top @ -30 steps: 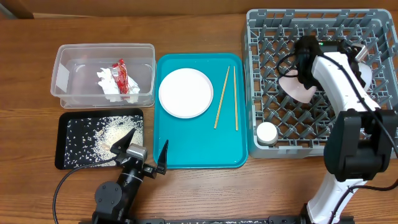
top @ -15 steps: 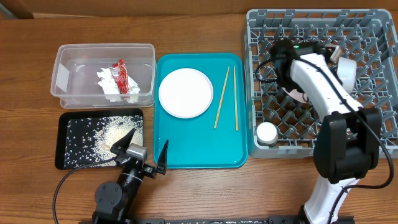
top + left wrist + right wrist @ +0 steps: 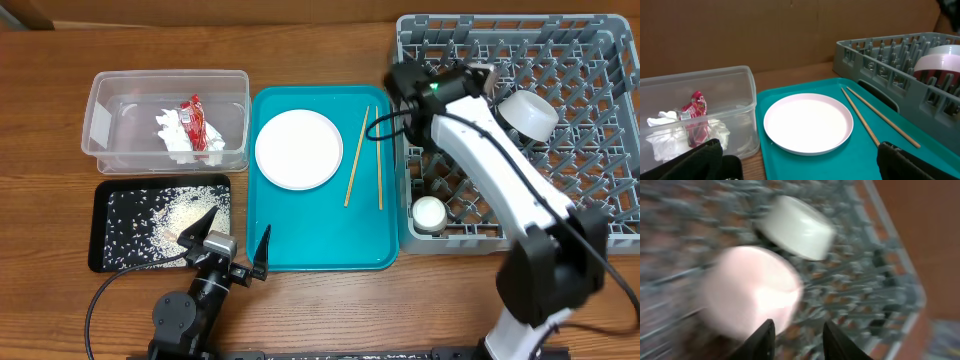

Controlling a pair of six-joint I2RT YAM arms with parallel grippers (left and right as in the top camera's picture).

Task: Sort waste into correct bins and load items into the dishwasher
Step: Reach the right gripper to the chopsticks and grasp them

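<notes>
On the wooden desk [image 3: 400,300], a clear rectangular plastic tub [image 3: 100,125] sits toward the far-left corner. It holds a small red snack wrapper [image 3: 198,122] lying against a crumpled white napkin [image 3: 172,132]. Nearer the front edge on the left, a shallow black rectangular tray [image 3: 110,250] carries scattered white rice-like grains [image 3: 180,212].

A teal serving tray [image 3: 320,245] lies mid-desk. A round white plate [image 3: 298,149] rests on its left half and two wooden chopsticks [image 3: 379,158] on its right half, clear of the plate.

A large square grey plastic dish rack [image 3: 420,30] fills the right side. It holds a small white cup [image 3: 428,213] at its near-left corner and a pale upturned bowl [image 3: 528,113] toward the far edge. A small pink-bottomed bowl [image 3: 750,292] rests on the rack's grid, blurred in the right wrist view.

The left gripper [image 3: 236,238] rests at the front edge, fingers spread wide and empty. The right gripper [image 3: 798,340] hangs over the rack, its fingers parted with nothing between them.
</notes>
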